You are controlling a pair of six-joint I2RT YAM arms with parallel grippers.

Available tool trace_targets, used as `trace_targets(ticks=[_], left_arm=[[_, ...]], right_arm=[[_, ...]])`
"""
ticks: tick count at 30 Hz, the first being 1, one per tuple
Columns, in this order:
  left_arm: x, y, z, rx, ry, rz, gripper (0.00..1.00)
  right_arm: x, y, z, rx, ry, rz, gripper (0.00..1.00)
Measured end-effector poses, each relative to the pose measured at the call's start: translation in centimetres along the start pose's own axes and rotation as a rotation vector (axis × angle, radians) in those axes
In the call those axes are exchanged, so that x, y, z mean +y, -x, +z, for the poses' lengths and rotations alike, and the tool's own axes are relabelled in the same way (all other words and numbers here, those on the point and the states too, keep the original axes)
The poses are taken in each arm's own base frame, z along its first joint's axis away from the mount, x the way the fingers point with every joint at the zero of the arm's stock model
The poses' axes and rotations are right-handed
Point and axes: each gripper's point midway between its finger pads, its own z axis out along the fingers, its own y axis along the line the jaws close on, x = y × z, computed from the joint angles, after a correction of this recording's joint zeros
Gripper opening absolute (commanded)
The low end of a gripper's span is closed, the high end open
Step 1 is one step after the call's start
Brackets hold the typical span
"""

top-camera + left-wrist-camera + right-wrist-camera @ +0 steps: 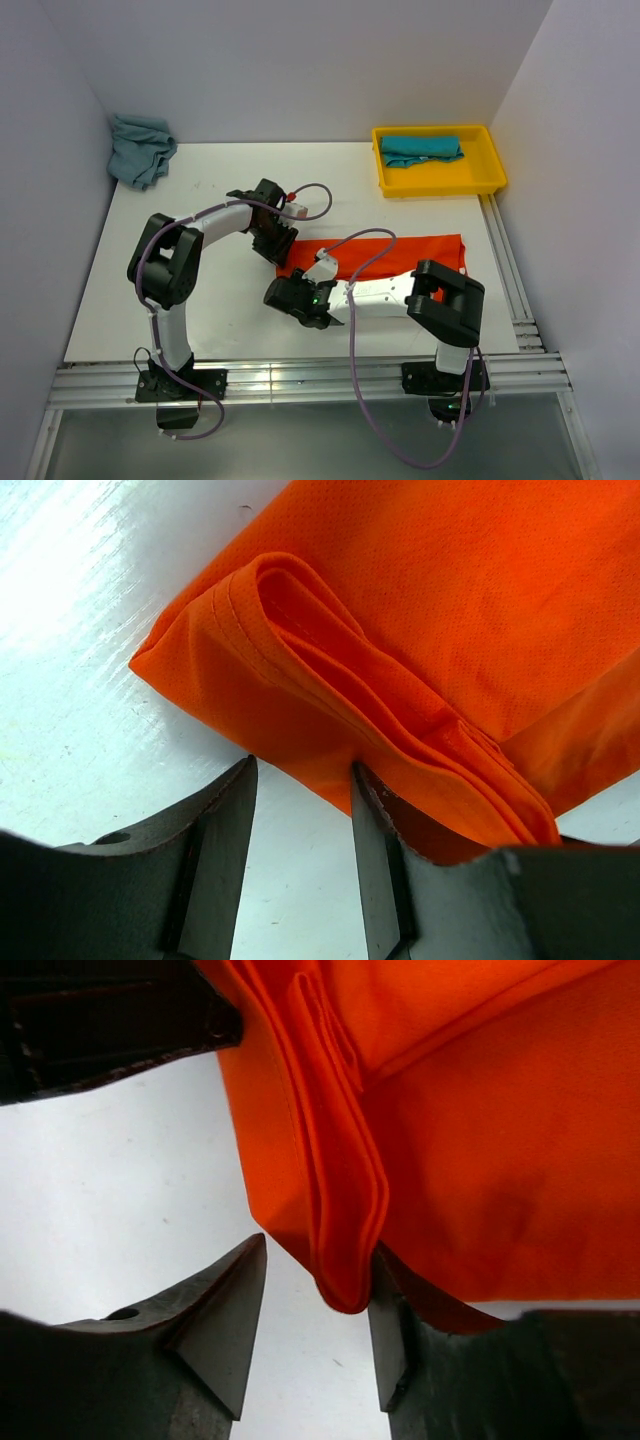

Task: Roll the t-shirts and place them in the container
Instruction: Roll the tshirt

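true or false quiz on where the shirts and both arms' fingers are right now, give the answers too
1. The orange-red t-shirt lies on the table, outside the yellow tray. True.
2. The yellow tray is empty. False: a teal t-shirt lies in it.
3. The left fingers and right fingers both sit at the orange-red t-shirt's folded edge, each pair standing apart. True.
4. The grey-blue t-shirt is spread flat beside the yellow tray. False: it lies bunched in the far left corner.
5. The orange-red t-shirt is rolled into a tight bundle. False: most of it lies flat, and only one edge is folded over.
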Motion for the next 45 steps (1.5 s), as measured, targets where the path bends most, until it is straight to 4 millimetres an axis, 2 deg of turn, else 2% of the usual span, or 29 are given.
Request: trace_targets(ticks=[5, 8, 9, 12, 15, 18, 20, 23, 25, 26, 29, 32, 35, 40, 45], left_arm=[[-0.1, 0.0, 0.0, 0.002, 0.003, 0.002, 0.48], [0.0, 0.0, 0.0, 0.003, 0.009, 0.005, 0.48], [0.0, 0.1, -0.1, 0.003, 0.010, 0.006, 0.48], [-0.1, 0.0, -0.1, 0.006, 0.011, 0.011, 0.48], [0.0, 0.0, -0.2, 0.011, 0.014, 0.020, 0.48], [0.0, 0.0, -0.2, 0.014, 0.016, 0.023, 0.48], [0.0, -0.1, -0.1, 0.017, 0.015, 0.024, 0.49], [0.0, -0.2, 0.0, 0.023, 0.015, 0.024, 0.49], [0.0, -0.2, 0.1, 0.027, 0.015, 0.025, 0.49], [0.0, -0.1, 0.1, 0.026, 0.017, 0.027, 0.49], [-0.1, -0.1, 0.1, 0.028, 0.022, 0.034, 0.49], [-0.1, -0.1, 0.2, 0.031, 0.029, 0.042, 0.49], [-0.1, -0.1, 0.2, 0.033, 0.033, 0.056, 0.49], [-0.1, -0.1, 0.2, 0.035, 0.034, 0.066, 0.49], [-0.1, -0.2, 0.2, 0.037, 0.033, 0.072, 0.49]], right_arm=[[0.8, -0.1, 0.3, -0.004, 0.026, 0.025, 0.42], [0.9, -0.2, 0.5, -0.003, 0.044, 0.050, 0.29], [0.7, -0.4, 0.6, -0.001, 0.046, 0.063, 0.22], [-0.3, -0.6, 0.7, 0.010, 0.048, 0.115, 0.10], [-1.0, -0.7, 0.3, 0.031, 0.061, 0.175, 0.03], [-1.3, -0.7, -0.3, 0.057, 0.090, 0.244, 0.01], [-1.5, -0.8, -0.6, 0.076, 0.110, 0.290, 0.02], [-1.6, -1.2, -0.6, 0.102, 0.122, 0.324, 0.07], [-1.2, -1.4, -0.8, 0.118, 0.130, 0.336, 0.14], [-0.9, -1.4, -0.8, 0.124, 0.134, 0.341, 0.23], [-0.5, -1.7, -0.9, 0.138, 0.134, 0.342, 0.36], [-0.2, -2.0, -1.3, 0.142, 0.121, 0.320, 0.47], [0.1, -2.4, -1.9, 0.141, 0.107, 0.285, 0.54], [0.1, -2.8, -3.6, 0.129, 0.081, 0.201, 0.54], [2.0, -2.6, -6.3, 0.105, 0.101, 0.100, 0.49]])
